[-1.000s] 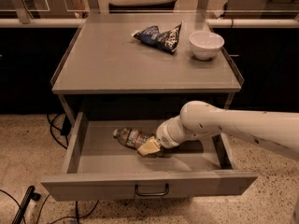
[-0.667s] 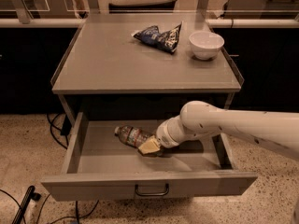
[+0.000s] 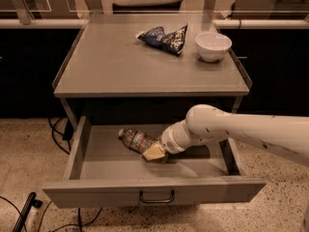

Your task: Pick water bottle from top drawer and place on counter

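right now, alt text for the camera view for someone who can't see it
A robot arm reaches from the right into the open top drawer, its gripper at the end of a water bottle lying on its side there. On the counter above sit a dark blue snack bag and a white bowl.

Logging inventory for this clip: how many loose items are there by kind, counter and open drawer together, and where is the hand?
water bottle: 1, lying in the top drawer
snack bag: 1, on the counter
white bowl: 1, on the counter
Total: 3
The hand is down in the top drawer, at the water bottle's lower-right end.
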{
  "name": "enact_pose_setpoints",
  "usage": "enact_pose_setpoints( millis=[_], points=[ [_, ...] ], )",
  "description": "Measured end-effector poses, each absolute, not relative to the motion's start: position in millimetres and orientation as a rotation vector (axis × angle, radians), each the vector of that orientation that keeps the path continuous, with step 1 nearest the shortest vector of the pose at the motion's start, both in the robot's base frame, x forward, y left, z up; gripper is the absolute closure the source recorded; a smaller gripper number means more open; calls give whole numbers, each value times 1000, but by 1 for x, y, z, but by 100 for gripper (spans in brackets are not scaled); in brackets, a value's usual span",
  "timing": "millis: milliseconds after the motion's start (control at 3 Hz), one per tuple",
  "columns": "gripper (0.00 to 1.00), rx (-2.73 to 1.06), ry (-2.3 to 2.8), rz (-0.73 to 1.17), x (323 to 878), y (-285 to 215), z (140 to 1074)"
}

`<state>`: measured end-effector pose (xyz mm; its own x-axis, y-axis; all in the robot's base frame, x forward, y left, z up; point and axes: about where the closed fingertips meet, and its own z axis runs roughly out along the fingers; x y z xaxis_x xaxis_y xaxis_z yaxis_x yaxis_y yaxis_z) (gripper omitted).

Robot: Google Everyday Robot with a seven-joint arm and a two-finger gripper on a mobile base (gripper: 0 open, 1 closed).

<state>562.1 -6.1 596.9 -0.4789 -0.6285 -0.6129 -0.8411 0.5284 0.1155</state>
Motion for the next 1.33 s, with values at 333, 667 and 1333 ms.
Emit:
enact_pose_setpoints(
  millis=[333,667,1333],
  points=[
    [100,-1198,2263,558,562,-6,598],
    [100,-1226,2262,566,560,-6,603],
    [100,-1265,2202,679,552,-29,672]
  ],
)
